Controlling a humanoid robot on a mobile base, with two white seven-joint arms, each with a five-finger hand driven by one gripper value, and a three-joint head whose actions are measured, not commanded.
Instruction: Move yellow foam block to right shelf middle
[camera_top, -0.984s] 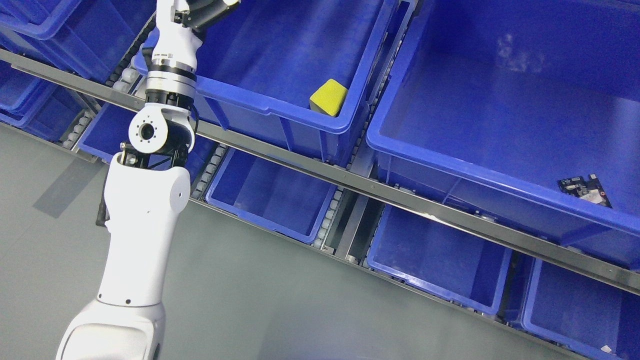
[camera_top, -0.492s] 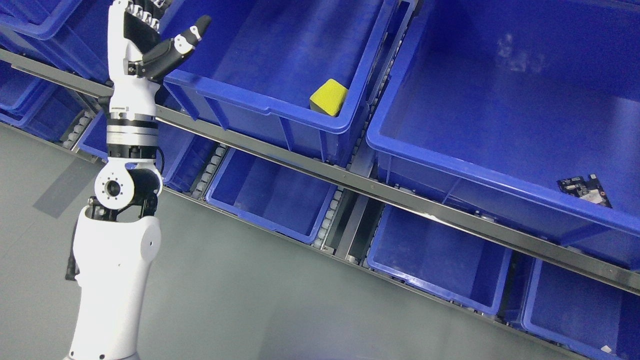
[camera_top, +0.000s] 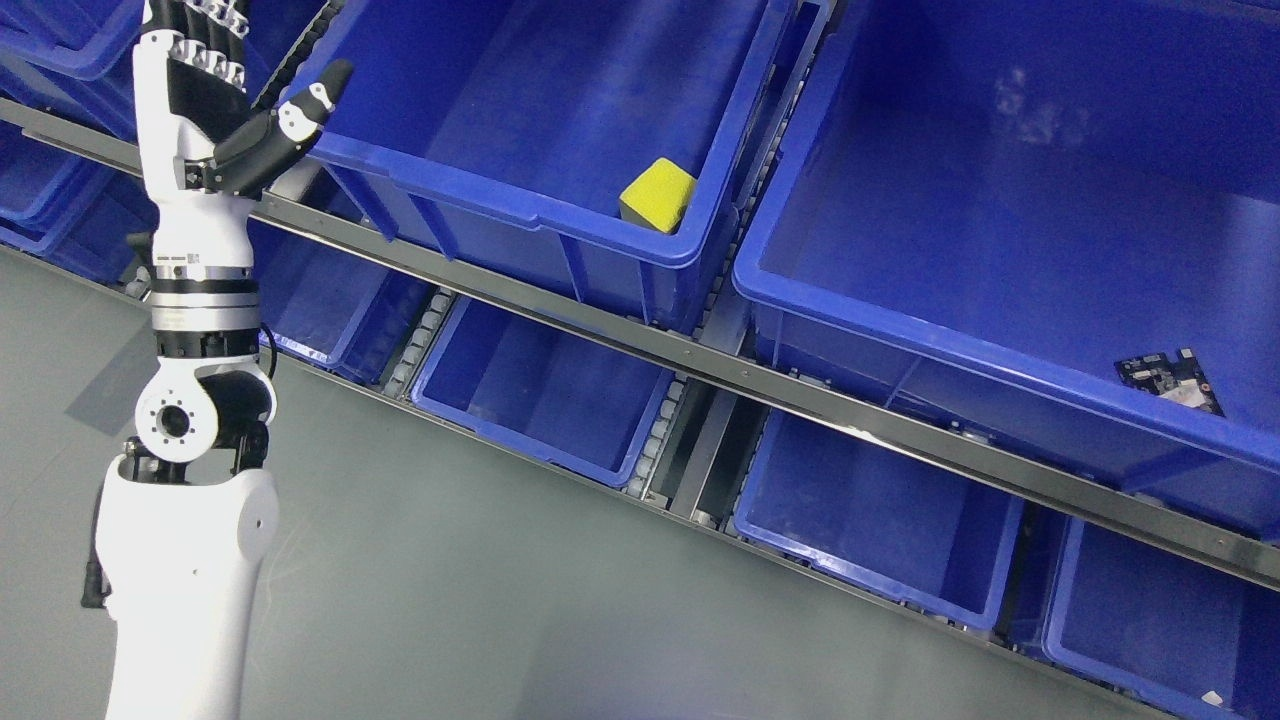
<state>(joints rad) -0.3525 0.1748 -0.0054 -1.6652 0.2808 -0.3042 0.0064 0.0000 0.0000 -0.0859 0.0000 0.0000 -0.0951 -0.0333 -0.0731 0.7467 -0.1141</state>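
I see 1 yellow foam block (camera_top: 657, 195) resting in the near right corner of the middle blue bin (camera_top: 560, 110), against its front wall. My left hand (camera_top: 215, 110) is raised at the upper left, fingers spread wide and holding nothing, well apart from the block. 1 circuit board (camera_top: 1168, 380) lies in the right blue bin (camera_top: 1000, 330).

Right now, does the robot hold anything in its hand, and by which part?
Nothing is held. The left hand is open and empty, away from the yellow foam block, which lies in a blue bin.
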